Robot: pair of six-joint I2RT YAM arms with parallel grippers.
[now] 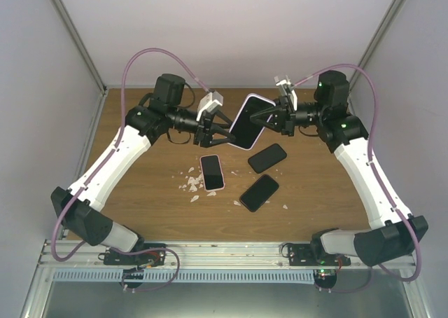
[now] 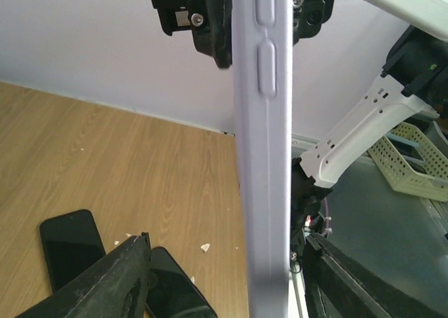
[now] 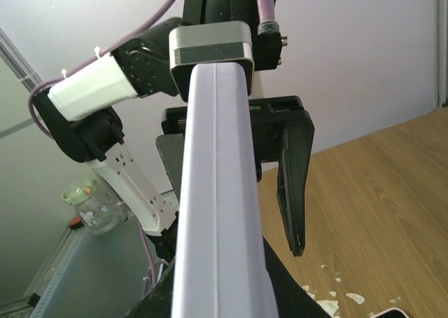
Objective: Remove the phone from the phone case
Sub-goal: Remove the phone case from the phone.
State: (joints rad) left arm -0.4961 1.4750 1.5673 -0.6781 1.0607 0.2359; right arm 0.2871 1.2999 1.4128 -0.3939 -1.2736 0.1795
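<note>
The phone (image 1: 246,120) sits in its lavender phone case (image 1: 262,101) and is held tilted in the air above the table's middle. My right gripper (image 1: 271,116) is shut on its right end. In the right wrist view the case's edge (image 3: 217,213) runs up between my right gripper (image 3: 220,293). My left gripper (image 1: 221,130) stands open around the left end. In the left wrist view the case's side (image 2: 262,157), with its button bumps, passes between the left gripper (image 2: 227,255) with a gap at each finger. The left fingers (image 3: 294,185) also show beyond the case.
A pink-cased phone (image 1: 212,171) and two black phones (image 1: 267,157) (image 1: 259,192) lie on the wooden table (image 1: 322,185) below. White scraps (image 1: 190,185) are scattered beside them. A pale basket (image 2: 413,157) stands off the table to the right.
</note>
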